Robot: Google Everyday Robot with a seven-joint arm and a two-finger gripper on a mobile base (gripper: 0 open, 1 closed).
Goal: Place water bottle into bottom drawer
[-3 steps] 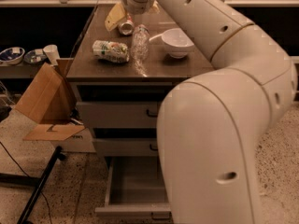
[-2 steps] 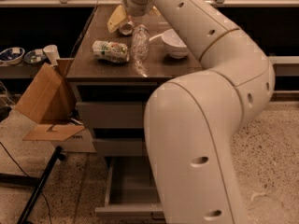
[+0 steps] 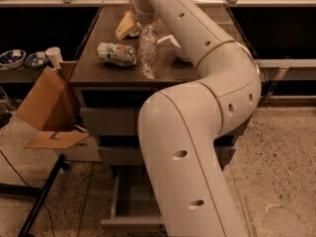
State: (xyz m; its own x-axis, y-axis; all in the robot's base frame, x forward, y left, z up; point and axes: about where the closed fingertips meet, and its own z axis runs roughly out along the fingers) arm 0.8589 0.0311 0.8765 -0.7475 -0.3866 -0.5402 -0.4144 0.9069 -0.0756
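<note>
The clear, ribbed water bottle (image 3: 147, 51) rests on the dark cabinet top (image 3: 98, 70), just right of a white-and-green container (image 3: 117, 54). My gripper (image 3: 142, 19) is at the bottle's far end, right above its cap, at the tip of the long white arm (image 3: 197, 107). The wrist hides how it meets the bottle. The bottom drawer (image 3: 129, 204) stands pulled open below the two upper grey drawers. Nothing shows in the visible part, and the arm covers its right side.
A yellow finger of my gripper shows behind the bottle. A white bowl (image 3: 172, 42) peeks out beside the arm. An open cardboard box (image 3: 45, 102) leans left of the cabinet. Small bowls (image 3: 13, 57) and a cup (image 3: 53, 56) sit on a low shelf.
The arm's elbow has swung left across the view, now covering most of the white bowl and the cabinet's right side. The bottle stays where it was, and the gripper has come down a little.
</note>
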